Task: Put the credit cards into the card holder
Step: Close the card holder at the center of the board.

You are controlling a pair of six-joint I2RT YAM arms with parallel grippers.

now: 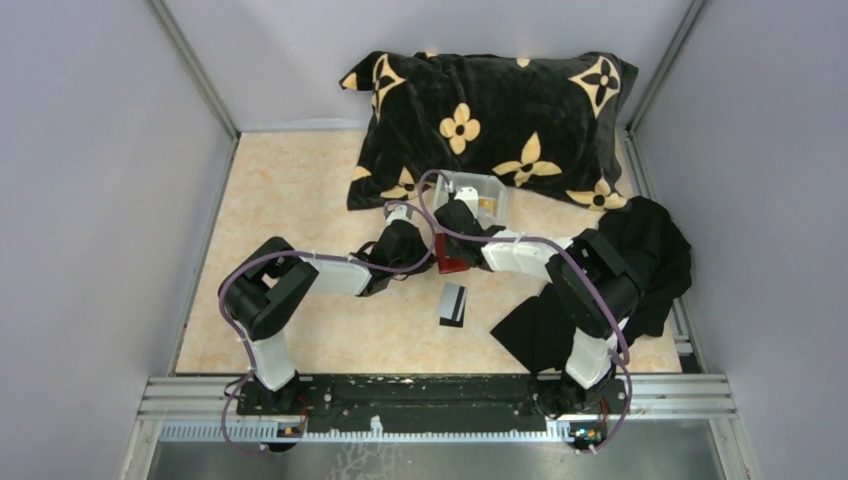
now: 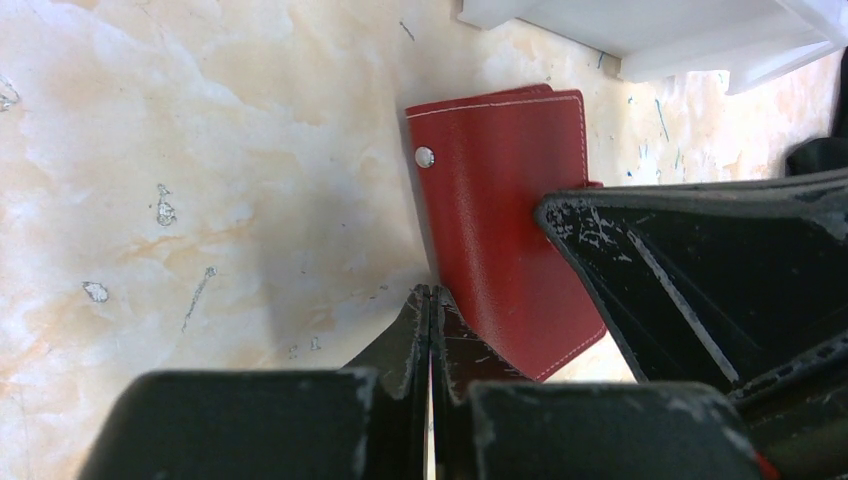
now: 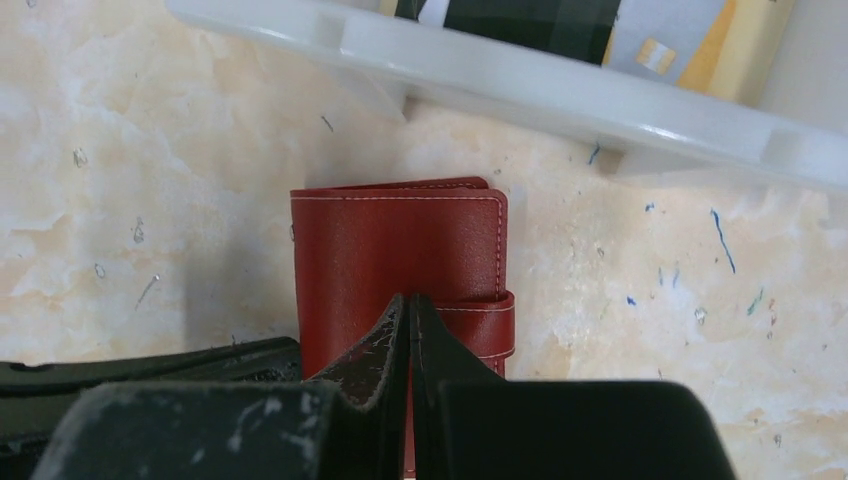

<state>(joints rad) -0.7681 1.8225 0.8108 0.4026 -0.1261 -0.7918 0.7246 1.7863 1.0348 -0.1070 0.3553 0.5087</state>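
The red card holder point(image 1: 456, 264) lies closed on the table, its strap wrapped round one edge point(image 3: 400, 240) and a snap stud on its face point(image 2: 500, 200). My left gripper point(image 2: 432, 290) is shut, tips at the holder's left edge point(image 1: 428, 258). My right gripper point(image 3: 408, 298) is also shut, with nothing between its fingers; its tips stand over the holder beside the strap point(image 1: 455, 243). One pale grey credit card with a black band point(image 1: 453, 303) lies on the table nearer the bases. Other credit cards, a dark one point(image 3: 500, 15) and a pale yellowish one point(image 3: 680, 40), sit in the white tray point(image 3: 500, 90).
The white tray point(image 1: 482, 198) stands just beyond the holder, against a black pillow with tan flowers point(image 1: 490, 120). A black cloth point(image 1: 620, 280) is heaped at the right by the right arm. Grey walls close in both sides and the back.
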